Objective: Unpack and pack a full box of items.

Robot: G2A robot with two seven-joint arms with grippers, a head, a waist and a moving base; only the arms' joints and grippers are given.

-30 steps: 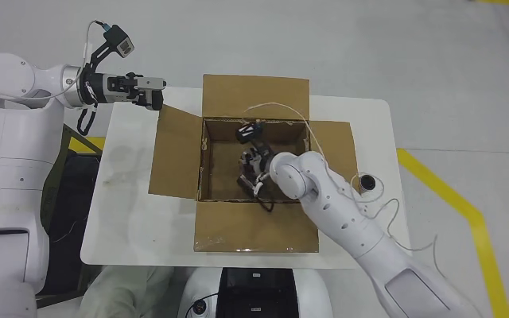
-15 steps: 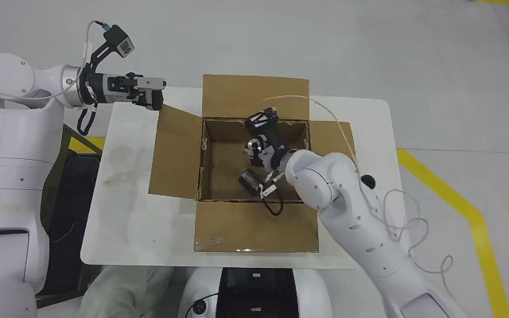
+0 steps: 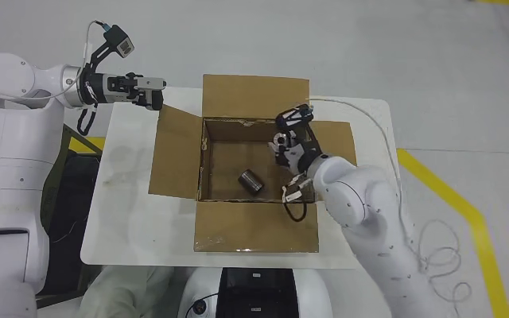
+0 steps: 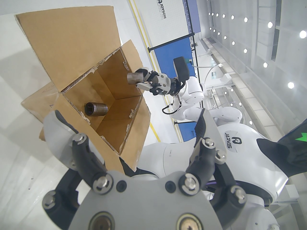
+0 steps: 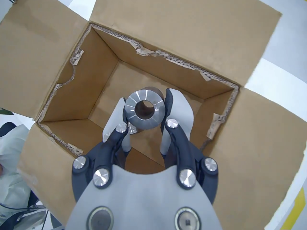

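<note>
The top view looks straight down on the cardboard box (image 3: 227,151). The left wrist view faces the box sidelong from farther off, the right wrist view from close above; all share its inside.

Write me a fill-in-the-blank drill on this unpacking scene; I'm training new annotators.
The right gripper holds a metal cylinder over the open cardboard ___.
Inside the box, the second cylinder lies on its ___.
The left gripper, off to one side of the box, holds nothing and is ___.
Missing words: box; side; open.
</note>
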